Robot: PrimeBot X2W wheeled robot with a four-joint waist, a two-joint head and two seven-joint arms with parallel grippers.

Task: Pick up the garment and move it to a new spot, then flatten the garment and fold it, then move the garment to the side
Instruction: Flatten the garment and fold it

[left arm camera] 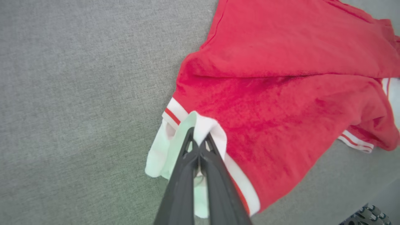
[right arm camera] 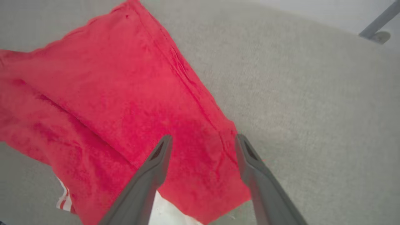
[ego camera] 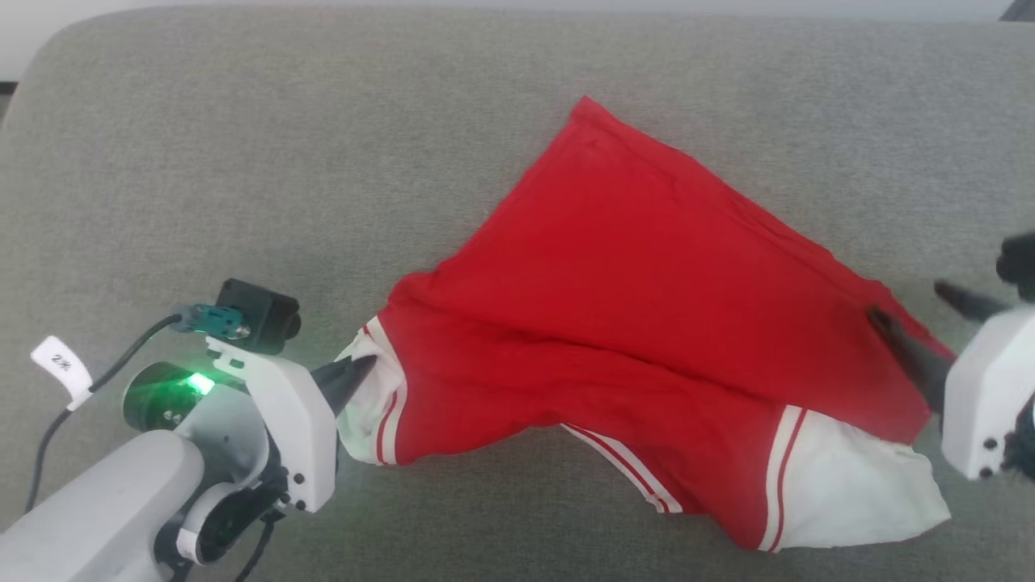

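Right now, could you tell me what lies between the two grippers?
In the head view, the garment spans the stretch on the grey cushion, from the left gripper shut on a sleeve to the open right gripper.

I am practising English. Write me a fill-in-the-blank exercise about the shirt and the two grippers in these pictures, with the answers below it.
1. The left gripper is shut on a ____ sleeve of the garment.
2. The right gripper hangs over a red corner of the garment with its jaws ____.
3. The garment lies on a ____ upholstered surface.

Missing words: white; open; grey
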